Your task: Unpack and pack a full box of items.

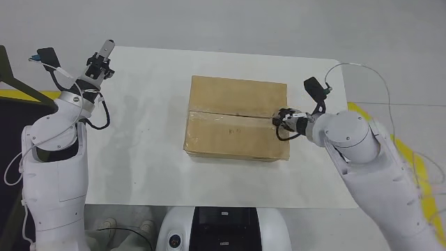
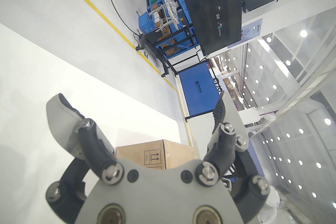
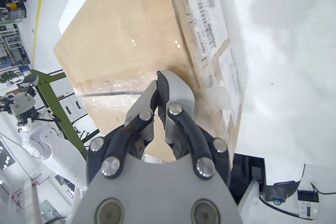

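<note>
Right fingers (image 3: 162, 93): mine, pressed together at the taped seam (image 3: 113, 93) of the cardboard box (image 1: 237, 117). It sits sealed mid-worktop (image 1: 139, 153), contents hidden. Barcode label (image 3: 204, 15) on its side. Left fingers (image 1: 106, 49): spread, empty, near a worktop corner.

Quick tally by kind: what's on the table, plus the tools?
cardboard box: 1
tools: 2 (left tool, open; right tool, shut)
total: 3
</note>
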Tool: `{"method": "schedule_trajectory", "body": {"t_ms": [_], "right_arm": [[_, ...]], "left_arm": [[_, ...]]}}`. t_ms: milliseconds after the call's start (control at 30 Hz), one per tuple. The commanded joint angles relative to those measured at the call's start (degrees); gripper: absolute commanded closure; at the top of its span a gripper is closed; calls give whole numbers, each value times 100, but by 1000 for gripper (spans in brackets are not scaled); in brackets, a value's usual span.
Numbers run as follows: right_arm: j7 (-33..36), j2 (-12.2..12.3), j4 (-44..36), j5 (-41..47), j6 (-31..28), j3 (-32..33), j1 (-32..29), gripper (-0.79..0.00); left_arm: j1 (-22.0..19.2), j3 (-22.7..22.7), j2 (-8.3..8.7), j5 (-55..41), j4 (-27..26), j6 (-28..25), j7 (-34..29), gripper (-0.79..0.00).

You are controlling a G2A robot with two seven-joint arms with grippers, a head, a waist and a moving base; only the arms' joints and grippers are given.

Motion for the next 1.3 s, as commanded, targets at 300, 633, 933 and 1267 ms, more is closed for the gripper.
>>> {"method": "schedule_trajectory", "body": {"t_ms": [300,633,933,1267], "right_arm": [[258,116,40,341,-47,528,-171,0],[201,166,247,572,-83,711,-167,0],[122,178,539,809,-135,688,-90,0],[122,183,713,966,-253,471,23,0]], "left_arm": [[0,0,0,0,0,0,0,-785],[0,0,0,0,0,0,0,-785],[0,0,0,0,0,0,0,-785],[0,0,0,0,0,0,0,-785]]}}
